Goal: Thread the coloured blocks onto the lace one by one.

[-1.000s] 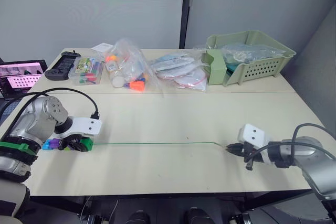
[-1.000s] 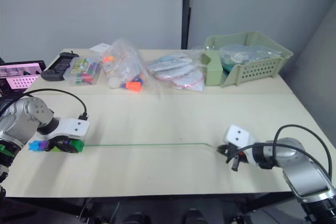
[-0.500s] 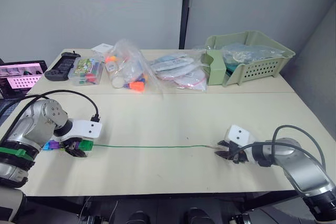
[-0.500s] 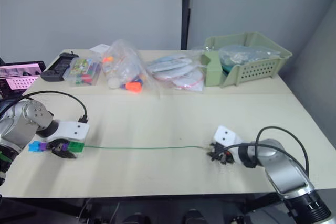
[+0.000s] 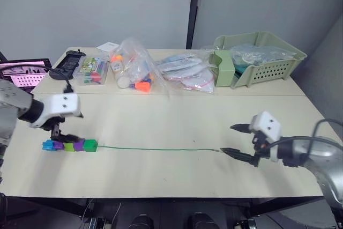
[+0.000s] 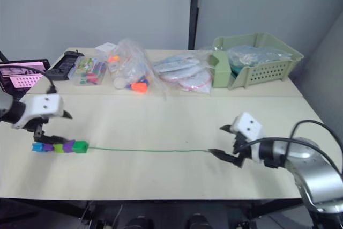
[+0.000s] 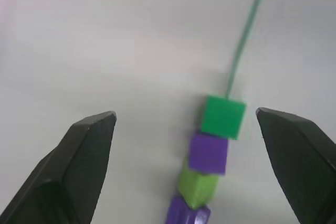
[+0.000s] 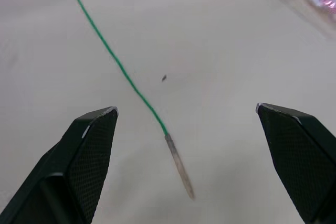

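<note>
Several coloured blocks (image 5: 69, 145) lie in a row on the table, strung on the lace (image 5: 161, 149): blue, purple, lime, purple and dark green (image 7: 223, 116) at the end. The thin green lace runs right from them to its stiff tip (image 8: 179, 167), lying flat. My left gripper (image 7: 185, 113) hovers just above the row, open, holding nothing. At the lace's right end my right gripper (image 5: 236, 140) stands wide open over the tip, its fingers (image 8: 89, 145) well clear of it.
Along the table's far side sit a green basket (image 5: 268, 65), clear plastic bags (image 5: 134, 68) of small parts, a clear box (image 5: 90, 71) and a black device (image 5: 65, 60). A lit screen (image 5: 19, 72) stands at the far left.
Both grippers have opened and lifted: the left let go of the blocks, the right released the lace tip. The whole view has also shifted slightly.
</note>
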`<act>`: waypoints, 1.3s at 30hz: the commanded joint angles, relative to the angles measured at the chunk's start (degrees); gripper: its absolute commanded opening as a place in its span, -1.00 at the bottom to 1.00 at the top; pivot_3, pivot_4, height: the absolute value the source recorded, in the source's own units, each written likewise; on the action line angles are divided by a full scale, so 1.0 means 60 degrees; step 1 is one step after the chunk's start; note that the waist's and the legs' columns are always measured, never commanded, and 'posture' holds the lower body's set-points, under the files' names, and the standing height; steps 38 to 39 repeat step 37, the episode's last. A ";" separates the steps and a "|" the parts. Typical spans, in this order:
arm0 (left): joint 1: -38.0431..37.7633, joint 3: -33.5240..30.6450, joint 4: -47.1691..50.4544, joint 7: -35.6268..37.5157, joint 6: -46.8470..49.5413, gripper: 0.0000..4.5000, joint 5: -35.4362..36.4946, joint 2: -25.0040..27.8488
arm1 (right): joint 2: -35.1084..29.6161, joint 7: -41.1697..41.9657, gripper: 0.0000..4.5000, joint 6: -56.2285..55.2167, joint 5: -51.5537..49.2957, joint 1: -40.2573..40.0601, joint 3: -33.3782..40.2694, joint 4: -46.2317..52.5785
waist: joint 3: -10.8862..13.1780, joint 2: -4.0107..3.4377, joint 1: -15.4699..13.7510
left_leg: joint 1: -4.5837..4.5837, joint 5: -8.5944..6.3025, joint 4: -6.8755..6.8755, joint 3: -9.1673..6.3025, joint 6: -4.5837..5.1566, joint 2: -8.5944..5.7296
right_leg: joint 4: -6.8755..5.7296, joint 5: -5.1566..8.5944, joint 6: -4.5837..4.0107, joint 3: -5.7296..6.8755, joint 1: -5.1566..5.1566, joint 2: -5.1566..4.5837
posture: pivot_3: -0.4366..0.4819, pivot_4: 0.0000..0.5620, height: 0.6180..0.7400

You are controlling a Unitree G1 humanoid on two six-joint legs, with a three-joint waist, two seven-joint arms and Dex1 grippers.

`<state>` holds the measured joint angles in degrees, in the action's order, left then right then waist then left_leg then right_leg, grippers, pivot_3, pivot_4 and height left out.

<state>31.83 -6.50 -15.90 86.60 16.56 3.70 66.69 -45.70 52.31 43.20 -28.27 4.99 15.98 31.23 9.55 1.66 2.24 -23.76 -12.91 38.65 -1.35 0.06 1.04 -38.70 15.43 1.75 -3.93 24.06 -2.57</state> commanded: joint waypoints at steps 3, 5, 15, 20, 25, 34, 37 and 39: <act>-0.3352 -0.3989 0.1050 -0.1198 0.1757 1.00 0.1646 -0.0767 | 0.0585 -0.0881 0.98 0.0650 -0.1142 -0.1239 0.2040 0.0726 | -0.0001 -0.0002 0.0070 | 0.0010 -0.0002 -0.0015 -0.0013 0.0001 0.0028 | 0.0000 -0.0001 -0.0001 -0.0008 0.0013 -0.0006 | -0.05 -0.47 1.00; -0.4360 -0.4940 0.1113 -0.1587 0.0457 1.00 0.1721 -0.1263 | 0.0830 -0.1168 0.98 0.0629 -0.1341 -0.1588 0.2428 0.0783 | 0.0001 0.0001 0.0053 | 0.0046 -0.0002 -0.0043 -0.0012 0.0001 0.0031 | 0.0011 -0.0001 -0.0003 -0.0014 0.0003 -0.0005 | -0.05 -0.47 1.00; -0.6896 -0.6901 0.0133 -0.2747 -0.0097 1.00 0.2627 -0.2469 | 0.1771 -0.1409 0.98 -0.0421 -0.1401 -0.3915 0.3607 0.0311 | -0.0002 0.0024 -0.0188 | 0.0181 -0.0005 -0.0098 0.0040 -0.0008 0.0088 | 0.0153 -0.0007 -0.0015 -0.0011 -0.0164 -0.0013 | -0.05 -0.47 1.00; -0.7607 -0.6758 -0.0165 -0.2852 -0.0338 1.00 0.2727 -0.2693 | 0.1667 -0.1276 0.98 -0.1347 -0.0897 -0.4374 0.3508 -0.0487 | -0.0021 0.0054 -0.0200 | 0.0191 -0.0006 -0.0105 0.0110 -0.0009 0.0130 | 0.0178 -0.0011 -0.0025 -0.0007 -0.0160 0.0004 | -0.05 -0.47 1.00; -0.7950 -0.6450 -0.0347 -0.2967 -0.0677 1.00 0.2754 -0.2762 | 0.1489 -0.1165 0.98 -0.2110 -0.0429 -0.4545 0.3426 -0.1049 | -0.0022 0.0056 -0.0207 | 0.0217 -0.0014 -0.0148 0.0172 -0.0021 0.0133 | 0.0191 -0.0008 -0.0052 -0.0039 -0.0154 -0.0003 | -0.05 -0.47 1.00; -0.7874 -0.5953 -0.0199 -0.3006 -0.0717 1.00 0.2916 -0.2553 | 0.1592 -0.1233 0.98 -0.2525 -0.0397 -0.4736 0.3430 -0.1478 | -0.0025 0.0060 -0.0208 | 0.0223 -0.0016 -0.0149 0.0184 -0.0025 0.0140 | 0.0190 -0.0005 -0.0055 -0.0046 -0.0154 0.0000 | -0.05 -0.47 1.00; -0.7850 -0.5871 -0.0187 -0.3069 -0.0714 1.00 0.2967 -0.2516 | 0.1578 -0.1268 0.98 -0.2560 -0.0408 -0.4732 0.3414 -0.1525 | -0.0025 0.0060 -0.0204 | 0.0224 -0.0016 -0.0149 0.0184 -0.0025 0.0147 | 0.0190 -0.0003 -0.0053 -0.0045 -0.0154 0.0004 | -0.05 -0.47 1.00; -0.7850 -0.5871 -0.0187 -0.3069 -0.0714 1.00 0.2967 -0.2516 | 0.1578 -0.1268 0.98 -0.2560 -0.0408 -0.4732 0.3414 -0.1525 | -0.0025 0.0060 -0.0204 | 0.0224 -0.0016 -0.0149 0.0184 -0.0025 0.0147 | 0.0190 -0.0003 -0.0053 -0.0045 -0.0154 0.0004 | -0.05 -0.47 1.00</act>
